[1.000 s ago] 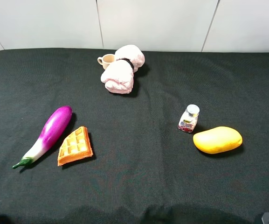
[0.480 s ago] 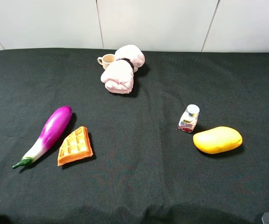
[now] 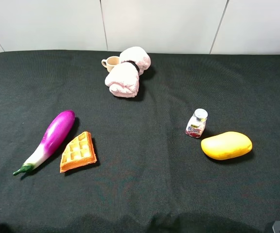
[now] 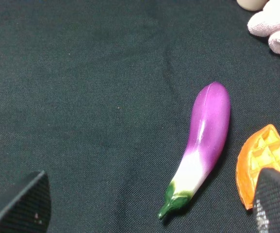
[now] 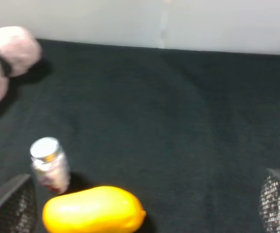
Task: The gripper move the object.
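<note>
The object, a small clear jar (image 3: 196,123) with a silver cap and red-pink contents, stands upright on the black cloth right of centre, just beside a yellow mango (image 3: 226,145). The right wrist view shows the jar (image 5: 49,165) ahead of my right gripper (image 5: 144,204), whose mesh-faced fingers (image 5: 11,206) are spread wide with nothing between them. My left gripper (image 4: 149,208) is also open and empty, hovering near the purple eggplant (image 4: 203,141). Neither gripper appears in the exterior high view.
A purple eggplant (image 3: 50,140) and an orange waffle piece (image 3: 78,152) lie at the left. A pink rolled towel (image 3: 127,72) and a small beige cup (image 3: 110,62) sit at the back. The black cloth (image 3: 144,194) ends at a white wall behind.
</note>
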Action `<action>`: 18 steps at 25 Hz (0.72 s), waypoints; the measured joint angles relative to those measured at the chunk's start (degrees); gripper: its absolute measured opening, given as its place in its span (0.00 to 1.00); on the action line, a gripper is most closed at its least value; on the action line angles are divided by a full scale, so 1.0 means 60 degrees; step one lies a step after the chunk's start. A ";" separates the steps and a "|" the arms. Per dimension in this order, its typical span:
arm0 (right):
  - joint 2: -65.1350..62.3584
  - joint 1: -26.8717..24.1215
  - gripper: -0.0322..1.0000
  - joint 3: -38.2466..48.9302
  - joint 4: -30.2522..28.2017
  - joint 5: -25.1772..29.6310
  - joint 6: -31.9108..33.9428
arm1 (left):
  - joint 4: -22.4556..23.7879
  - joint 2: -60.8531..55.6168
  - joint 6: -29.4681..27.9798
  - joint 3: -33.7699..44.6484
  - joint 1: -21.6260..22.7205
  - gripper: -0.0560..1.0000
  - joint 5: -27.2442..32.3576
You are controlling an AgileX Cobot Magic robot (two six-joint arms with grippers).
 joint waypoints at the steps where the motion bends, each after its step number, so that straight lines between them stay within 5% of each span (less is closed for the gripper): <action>1: 0.0000 -0.0098 0.70 0.0000 0.0033 0.0000 -0.0072 | 0.0000 0.0000 0.0000 0.0000 0.0000 0.88 0.0000; 18: 0.0000 -0.0198 0.70 0.0000 0.0274 0.0000 -0.0336 | 0.0000 0.0000 0.0000 0.0000 0.0000 0.88 0.0000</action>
